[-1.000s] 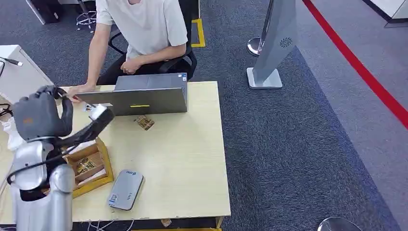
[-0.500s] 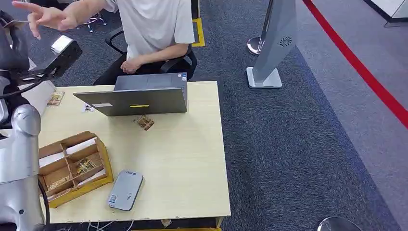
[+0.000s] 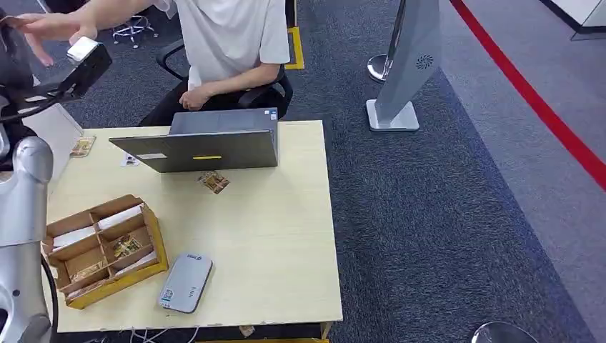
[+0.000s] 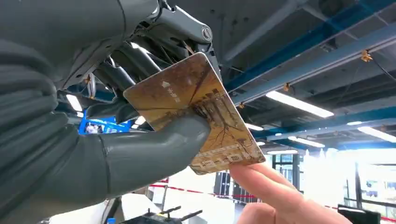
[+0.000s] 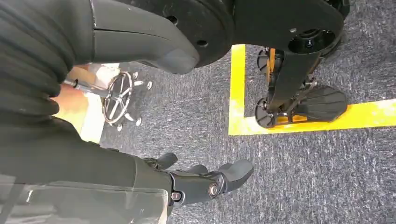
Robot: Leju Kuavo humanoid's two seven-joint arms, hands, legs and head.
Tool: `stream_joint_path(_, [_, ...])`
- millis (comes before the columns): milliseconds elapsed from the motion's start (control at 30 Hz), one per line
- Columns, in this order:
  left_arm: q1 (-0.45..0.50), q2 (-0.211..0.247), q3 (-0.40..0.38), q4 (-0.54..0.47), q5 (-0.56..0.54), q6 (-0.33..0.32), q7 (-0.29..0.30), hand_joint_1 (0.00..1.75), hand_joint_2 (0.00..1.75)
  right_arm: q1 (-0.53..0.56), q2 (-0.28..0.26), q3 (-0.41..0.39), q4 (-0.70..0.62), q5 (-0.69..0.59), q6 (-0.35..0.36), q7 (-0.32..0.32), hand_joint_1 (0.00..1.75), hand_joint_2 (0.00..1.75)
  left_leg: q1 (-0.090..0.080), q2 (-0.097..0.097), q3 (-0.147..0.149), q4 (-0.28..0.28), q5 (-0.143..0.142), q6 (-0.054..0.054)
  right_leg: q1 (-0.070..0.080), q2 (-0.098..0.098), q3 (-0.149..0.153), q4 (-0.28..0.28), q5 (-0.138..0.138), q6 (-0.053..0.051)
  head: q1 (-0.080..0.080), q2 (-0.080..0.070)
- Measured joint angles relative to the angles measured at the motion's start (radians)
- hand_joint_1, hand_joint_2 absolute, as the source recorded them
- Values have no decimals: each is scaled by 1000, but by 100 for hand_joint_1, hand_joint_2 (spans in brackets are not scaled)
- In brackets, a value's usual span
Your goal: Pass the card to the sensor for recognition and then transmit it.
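In the head view, the left arm is raised at the upper left of the frame, where a person's hand (image 3: 53, 27) reaches toward it above the desk (image 3: 271, 236). In the left wrist view, the left hand (image 4: 116, 140) pinches the card (image 4: 194, 112) under its thumb, a person's fingers (image 4: 266, 182) touching its lower corner; letting go too early could drop it. In the right wrist view, the right hand (image 5: 205, 179) hangs empty over carpet, fingers loosely apart.

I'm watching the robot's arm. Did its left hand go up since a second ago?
Yes. The left hand, holding the card, was low beside the laptop; now it's well above it, near the person's hand.
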Motion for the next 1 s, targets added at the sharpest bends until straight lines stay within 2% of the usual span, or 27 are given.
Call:
stream_joint_path(333, [1,3,-3,30,0,-1,-12,0,175,0,0,0,2,-1,2,3,0,175,0,0,-1,0,0,0,0,0,0,0,0,0,0,0])
stream_joint_path(667, [4,42,-3,60,0,3,-11,0,175,0,-3,0,2,1,8,3,0,175,0,0,-1,0,0,0,0,0,0,0,0,0,0,0])
stream_joint_path(900, [6,50,-3,63,0,3,-11,0,175,0,-3,0,2,0,9,3,0,175,0,0,-1,0,0,0,0,0,0,0,0,0,0,0])
stream_joint_path(1000, [7,64,-3,70,0,0,13,0,175,0,-3,0,2,0,10,3,0,175,0,0,-1,0,0,0,0,0,0,0,0,0,0,0])
